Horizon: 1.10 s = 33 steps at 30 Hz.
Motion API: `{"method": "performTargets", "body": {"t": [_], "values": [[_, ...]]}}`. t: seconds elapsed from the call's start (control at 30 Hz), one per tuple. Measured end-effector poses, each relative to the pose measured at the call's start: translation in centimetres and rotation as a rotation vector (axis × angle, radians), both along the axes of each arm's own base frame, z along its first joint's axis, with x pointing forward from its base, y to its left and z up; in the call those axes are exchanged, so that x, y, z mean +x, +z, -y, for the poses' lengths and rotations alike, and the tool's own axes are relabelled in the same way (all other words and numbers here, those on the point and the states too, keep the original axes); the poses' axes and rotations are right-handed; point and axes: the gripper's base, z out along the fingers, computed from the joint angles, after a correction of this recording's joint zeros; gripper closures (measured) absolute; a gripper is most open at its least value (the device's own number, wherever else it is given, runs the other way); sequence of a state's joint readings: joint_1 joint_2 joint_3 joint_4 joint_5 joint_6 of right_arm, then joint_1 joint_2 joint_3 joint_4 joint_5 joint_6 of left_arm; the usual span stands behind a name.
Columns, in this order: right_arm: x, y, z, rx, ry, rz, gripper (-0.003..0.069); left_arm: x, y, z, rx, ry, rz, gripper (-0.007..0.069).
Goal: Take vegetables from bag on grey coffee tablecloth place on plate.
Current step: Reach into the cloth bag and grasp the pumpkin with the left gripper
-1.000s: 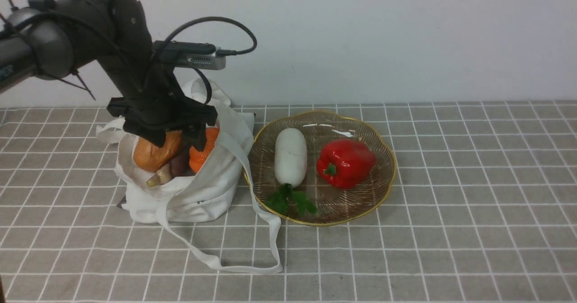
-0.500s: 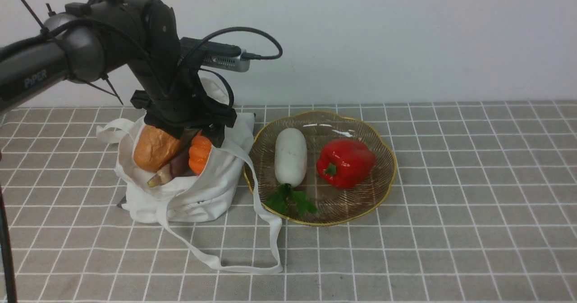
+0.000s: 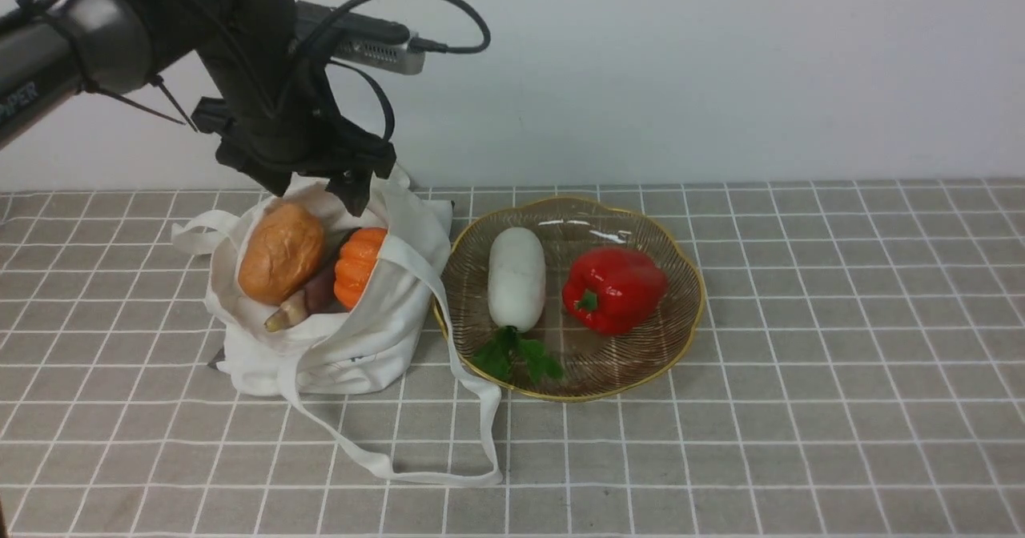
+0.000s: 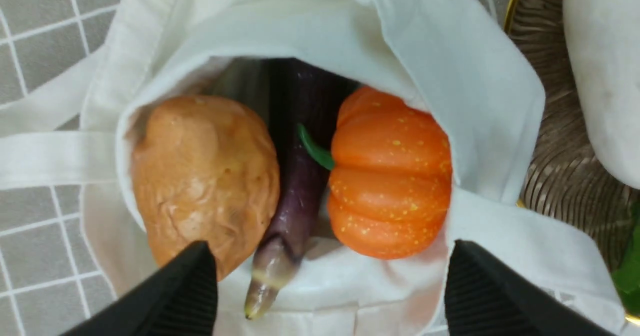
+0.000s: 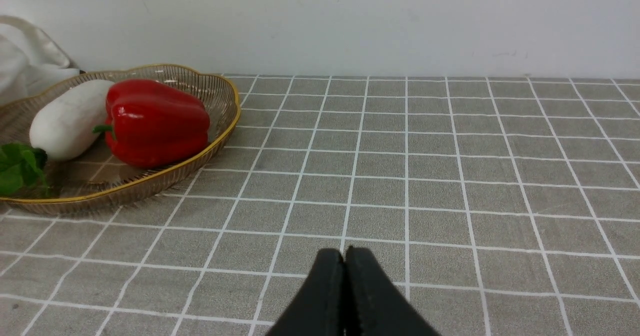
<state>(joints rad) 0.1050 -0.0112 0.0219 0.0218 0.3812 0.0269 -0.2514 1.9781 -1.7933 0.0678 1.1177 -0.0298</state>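
Observation:
The orange ribbed pumpkin (image 3: pixel 357 266) with a green stem lies in the open white bag (image 3: pixel 360 346) on the grey checked tablecloth (image 3: pixel 801 402), beside a brown potato (image 3: pixel 280 251) and a purple eggplant (image 3: pixel 308 298). The left wrist view shows the pumpkin (image 4: pixel 390 176) in the bag (image 4: pixel 450 66). My left gripper (image 3: pixel 314 194) hovers open and empty above the bag's mouth; it also shows in the left wrist view (image 4: pixel 330 271). The amber plate (image 3: pixel 681 338) to the right holds a white radish (image 3: pixel 516 275) and a red pepper (image 3: pixel 612 288). My right gripper (image 5: pixel 345 261) is shut, low over the cloth.
The bag's long strap (image 3: pixel 472 410) loops over the cloth in front of the plate. A white wall (image 3: pixel 721 66) runs behind the table. In the right wrist view the plate (image 5: pixel 220 126) with pepper (image 5: pixel 155 121) and radish (image 5: pixel 70 118) sits beside the bag (image 5: pixel 25 61).
My left gripper has risen out of the bag's mouth and now hangs above it, empty. The pumpkin, potato and eggplant now show fully in the bag.

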Motion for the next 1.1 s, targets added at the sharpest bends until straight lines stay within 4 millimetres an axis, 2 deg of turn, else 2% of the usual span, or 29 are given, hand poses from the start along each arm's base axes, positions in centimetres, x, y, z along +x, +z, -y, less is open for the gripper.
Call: {"method": "performTargets", "body": {"t": [0.3,0.97,1.07,1.1], "values": [[0.0,0.0,0.0,0.0,0.0,0.0,0.0674,1.1,-3.7,0.3,0.01,0.013,-0.083,0.0094],[0.0,0.0,0.0,0.0,0.0,0.0,0.0674,2.1,-8.0,1.6,-0.091,0.035,-0.176,0.0094],[0.0,0.0,0.0,0.0,0.0,0.0,0.0674,2.2,-8.1,1.7,-0.094,0.036,-0.169,0.0118],[0.0,0.0,0.0,0.0,0.0,0.0,0.0674,2.2,-8.1,1.7,-0.092,0.034,-0.168,0.0155]]}}
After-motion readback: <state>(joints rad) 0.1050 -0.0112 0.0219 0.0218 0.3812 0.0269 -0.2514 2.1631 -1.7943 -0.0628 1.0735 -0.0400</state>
